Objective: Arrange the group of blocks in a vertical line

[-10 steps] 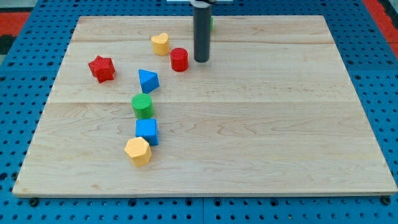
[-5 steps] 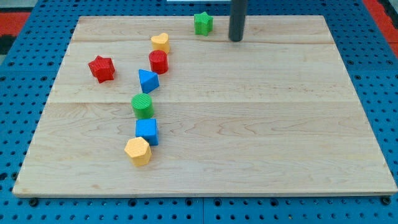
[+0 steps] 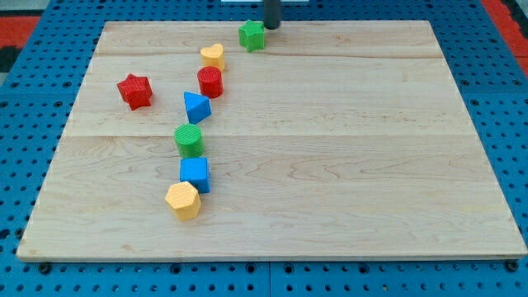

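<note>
My tip is at the view's top edge of the wooden board, just right of and above the green star block, close to touching it. A rough column of blocks runs down the left half: yellow heart block, red cylinder, blue triangular block, green cylinder, blue cube, yellow hexagonal block. A red star block lies apart, to the left of the column.
The board lies on a blue pegboard table. An orange-red area shows at the view's top left corner.
My tip moved from beside the red cylinder to the board's top, then left behind the green star. The red cylinder shifted left under the yellow heart. The green star moved slightly left and down.
</note>
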You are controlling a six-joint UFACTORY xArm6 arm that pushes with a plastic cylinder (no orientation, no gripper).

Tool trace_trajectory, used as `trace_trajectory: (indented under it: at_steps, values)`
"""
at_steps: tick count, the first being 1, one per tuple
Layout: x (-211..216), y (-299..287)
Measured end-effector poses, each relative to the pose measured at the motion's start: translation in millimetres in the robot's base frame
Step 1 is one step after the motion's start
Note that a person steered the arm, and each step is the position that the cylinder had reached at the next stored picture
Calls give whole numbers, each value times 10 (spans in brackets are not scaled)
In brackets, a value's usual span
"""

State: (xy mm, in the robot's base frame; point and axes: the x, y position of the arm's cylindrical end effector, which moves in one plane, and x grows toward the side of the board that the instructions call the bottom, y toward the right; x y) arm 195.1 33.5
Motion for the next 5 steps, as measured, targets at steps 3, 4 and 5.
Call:
trace_trajectory:
  at_steps: [3, 4, 5]
  values:
    - [305, -455]
    - [288, -878]
    - [112, -876]
